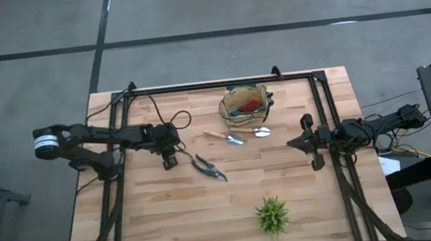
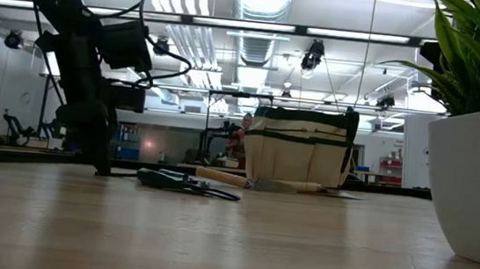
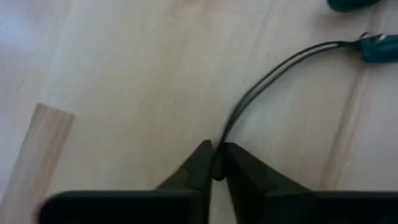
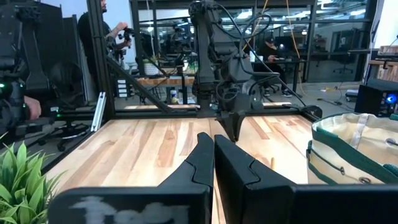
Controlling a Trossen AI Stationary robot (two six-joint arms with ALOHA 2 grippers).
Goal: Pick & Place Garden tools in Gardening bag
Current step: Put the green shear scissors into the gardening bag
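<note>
The dark-handled pruning shears [image 1: 208,168] lie flat on the wooden table, with a thin black cord loop [image 3: 273,74] running from their handle ends [image 3: 379,46]. My left gripper [image 1: 170,161] points down at the table just left of them, shut on that cord. The tan gardening bag [image 1: 245,108] with green trim stands at the far middle, with red and dark items inside. In front of the bag lie a wooden-handled trowel [image 1: 224,136] and a small silvery tool [image 1: 262,132]. My right gripper [image 4: 213,155] waits shut and level at the table's right side. My left gripper pinches the far end of the shears' thin black cord loop [image 3: 219,163] between its two fingertips. The fingers come steeply from above, their tips down at the tabletop. The cord lies slack on the wood, and the shears [image 2: 187,182] rest flat on the table.
A spiky green plant in a white pot [image 1: 272,216] stands near the front edge, right of centre. A black metal frame [image 1: 220,83] runs along the far edge and down both sides. Bare wood lies between the shears and the plant.
</note>
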